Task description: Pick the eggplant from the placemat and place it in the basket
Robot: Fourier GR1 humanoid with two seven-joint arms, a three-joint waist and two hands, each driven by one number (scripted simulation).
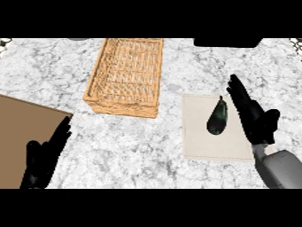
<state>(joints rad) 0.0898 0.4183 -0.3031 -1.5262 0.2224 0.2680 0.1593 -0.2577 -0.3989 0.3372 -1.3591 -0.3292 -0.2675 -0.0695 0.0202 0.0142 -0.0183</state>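
Eggplant on placemat, just left of open right hand, apparently untouched.

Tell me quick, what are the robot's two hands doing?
Left hand: open, holding nothing, resting low at the view's left.
Right hand: open, fingers straight, beside the eggplant, holding nothing.

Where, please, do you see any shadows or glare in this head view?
Head view: lighting is flat and even; no glare on the marble counter; the eggplant shows only a faint sheen; the basket is darker along its near wall; no clear shadow under the right hand.
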